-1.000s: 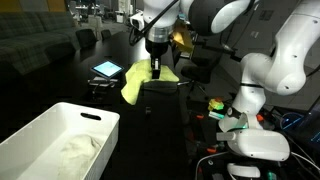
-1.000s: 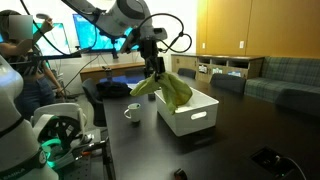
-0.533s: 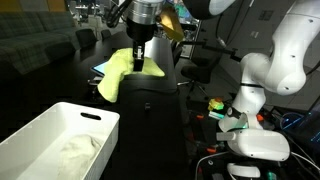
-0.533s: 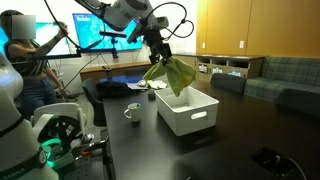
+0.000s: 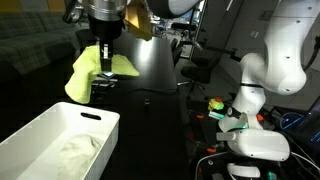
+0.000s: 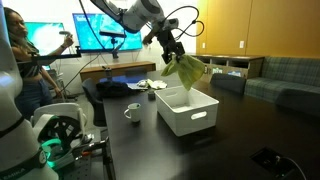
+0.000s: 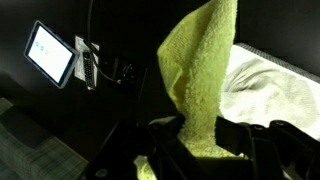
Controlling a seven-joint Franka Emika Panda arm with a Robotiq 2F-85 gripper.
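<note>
Dark and glossy, the black worktop [image 5: 150, 120] carried an open white rectangular plastic bin [image 5: 40, 125] nearest the camera in an exterior view, with a crumpled white cloth [image 5: 70, 150] lying inside it. Beyond and above the bin, the claw [image 5: 104, 55] was pinched tight on the top of a yellow-green terry towel [image 5: 82, 78], which hung clear of the worktop, touching nothing else.

In an exterior view the towel [image 6: 188, 72] drooped just below and beside the claw [image 6: 170, 52], in the air above the far end of the bin [image 6: 190, 120]. A small white mug [image 6: 132, 112] stood on the worktop near the bin.

The towel [image 7: 200, 80] looked soft and looped in the wrist view. It was folded lengthwise into a thick drape, one end rising past the frame's edge. The claw [image 7: 205, 142] was a dark shape around its gathered part, the fingertips too shadowed to make out singly. The white cloth [image 7: 270, 85] showed beside the towel, and a lit tablet [image 7: 48, 52] lay farther off. Whether the towel hung squarely over the bin could not be told.
</note>
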